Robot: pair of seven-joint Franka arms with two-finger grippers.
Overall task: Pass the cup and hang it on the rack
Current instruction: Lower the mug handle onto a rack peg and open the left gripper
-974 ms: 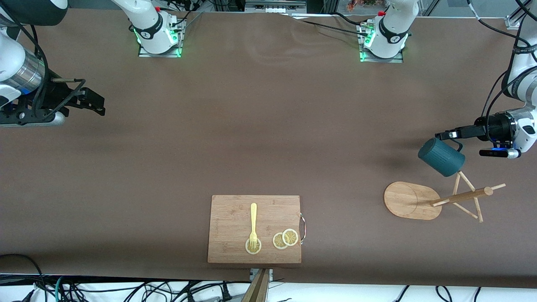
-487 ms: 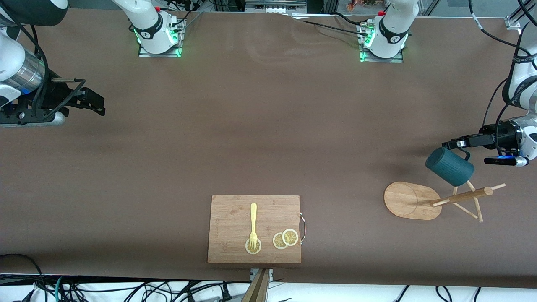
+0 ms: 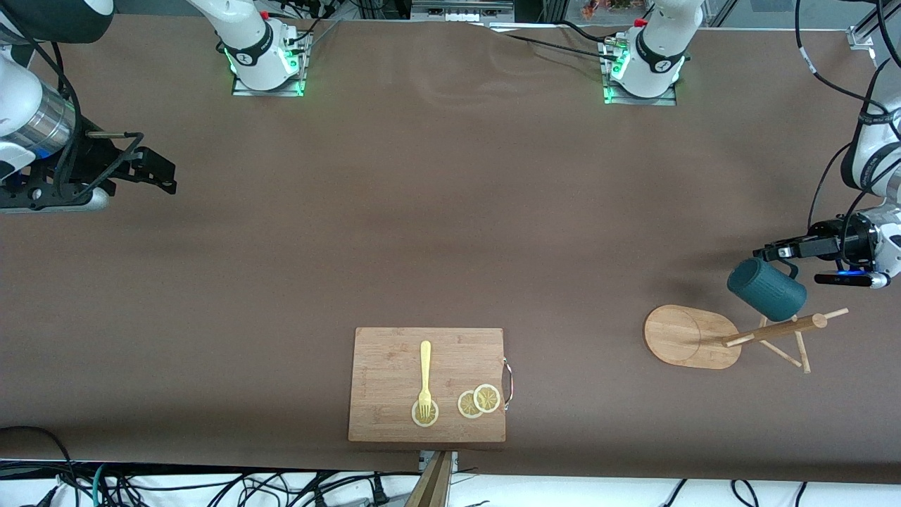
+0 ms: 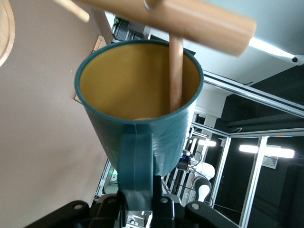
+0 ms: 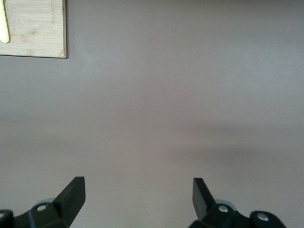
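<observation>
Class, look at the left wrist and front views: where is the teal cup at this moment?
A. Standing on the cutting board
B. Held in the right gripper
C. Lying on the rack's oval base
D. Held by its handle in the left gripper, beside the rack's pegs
D: the left gripper is shut on the cup by its handle, close beside the rack.

Brown table covering [image 3: 450,211] fills most of the front view, faintly wrinkled near the arms' bases. A white floor strip along the edge nearest the front camera carries a tangle of black cables [image 3: 211,486]. In the left wrist view, metal frame bars [image 4: 256,142] and long strip lights [image 4: 266,149] stand against a dark ceiling area.
</observation>
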